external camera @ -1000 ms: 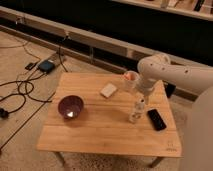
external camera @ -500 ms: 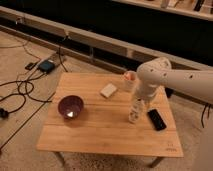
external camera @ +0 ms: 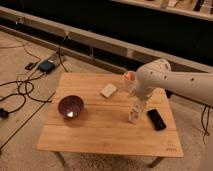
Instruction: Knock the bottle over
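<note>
Camera view, nearest ground first: the front edge of the tabletop carries nothing of the task. Toward the left edge stands a dark purple bowl, unmoved across the last second. A black phone lies near the right edge, likewise unmoved.

Between them, right of centre, stands the bottle. It is upright, cap end hidden. This is where the change lies: a second ago the arm was already over the bottle; half a second ago it was still there; now the gripper has shifted only slightly and is directly at or just beside the bottle's upper part. The bottle has not tipped in that time. My judgement: contact is made or imminent, and the push itself is not yet done.

State of the jaws: cannot tell. They point downward behind the wrist housing and merge with the bottle's pale body.

Farther back, a small white block lies near the middle of the far half. A pale cup with pinkish inside stands near the far edge, largely covered by the white arm. Whether arm and cup touch is not determinable. The arm's base is cut off at the right.
</note>
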Controlling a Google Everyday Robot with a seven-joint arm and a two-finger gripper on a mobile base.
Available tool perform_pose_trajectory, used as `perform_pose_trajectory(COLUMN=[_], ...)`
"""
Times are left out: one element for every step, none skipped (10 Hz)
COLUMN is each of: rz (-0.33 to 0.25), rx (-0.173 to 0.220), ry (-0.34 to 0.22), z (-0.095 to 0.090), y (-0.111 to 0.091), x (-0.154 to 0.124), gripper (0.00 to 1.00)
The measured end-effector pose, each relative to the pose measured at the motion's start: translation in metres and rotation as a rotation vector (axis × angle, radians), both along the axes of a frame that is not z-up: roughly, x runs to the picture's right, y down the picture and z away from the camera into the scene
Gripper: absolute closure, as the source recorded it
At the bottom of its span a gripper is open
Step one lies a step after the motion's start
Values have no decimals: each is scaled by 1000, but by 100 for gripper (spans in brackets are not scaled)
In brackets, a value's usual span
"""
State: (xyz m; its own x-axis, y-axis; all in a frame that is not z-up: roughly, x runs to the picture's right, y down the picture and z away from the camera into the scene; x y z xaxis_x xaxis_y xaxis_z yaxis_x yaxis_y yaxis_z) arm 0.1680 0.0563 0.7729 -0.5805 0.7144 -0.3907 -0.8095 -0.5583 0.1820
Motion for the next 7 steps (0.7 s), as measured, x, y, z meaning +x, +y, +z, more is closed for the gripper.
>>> perform_pose_trajectory(rz=[7,17,27,37,41,44,61], rx=[20,33,43,49,50,49,41], ry=[-21,-40,-60,-83,-99,-108,-135], z=[4,8,11,15,17,18,20], y=[-7,-13,-20,-28,-34,-37,-45], x=[-4,-7,-12,-19,-26,-29,-39], gripper=[35,35,35,35,35,35,35])
